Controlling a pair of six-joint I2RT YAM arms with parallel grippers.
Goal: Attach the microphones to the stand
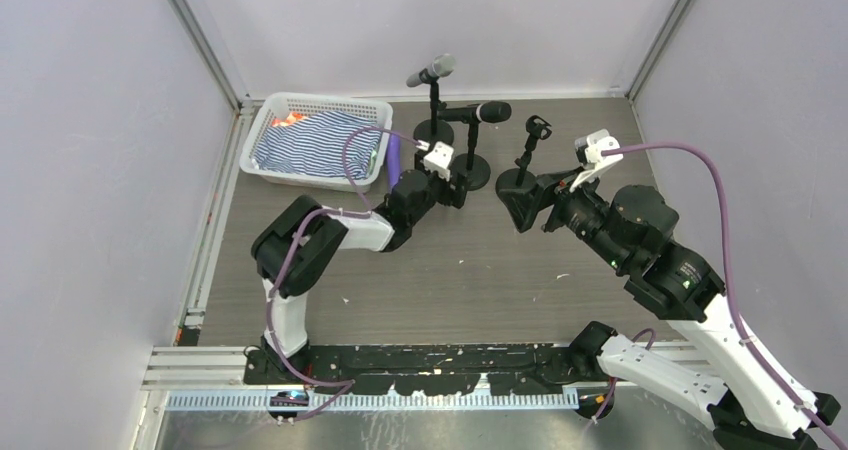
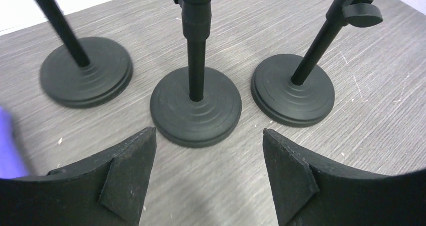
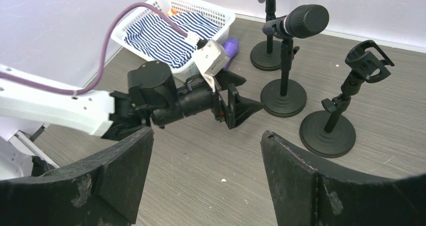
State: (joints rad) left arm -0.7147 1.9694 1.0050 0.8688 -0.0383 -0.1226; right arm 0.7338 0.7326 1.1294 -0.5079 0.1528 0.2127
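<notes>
Table (image 1: 450, 280) of grey wood grain carries a white basket (image 1: 262, 120) of striped cloth (image 1: 310, 145) at its 10 o'clock corner. Left gripper (image 2: 208, 135) hangs low, jaws spread wide and empty, with the middle stand (image 2: 196, 105) at its 12 o'clock, not touching. Right gripper (image 3: 206, 135), also wide and empty, has the empty-clip stand (image 3: 327, 133) at its 2 o'clock. Toward the table's 12 o'clock, one microphone (image 1: 432, 70) sits clipped on the rear stand (image 1: 433, 130) and the other microphone (image 1: 487, 113) on the middle stand. A purple object (image 1: 395, 160) lies at the basket's 4 o'clock.

Robotics lab test cell.
Plain pale panels (image 1: 90, 170) on aluminium posts (image 1: 200, 40) walled the wood-grain table (image 1: 450, 280); a black mounting plate (image 1: 430, 355) ran at six o'clock.
</notes>
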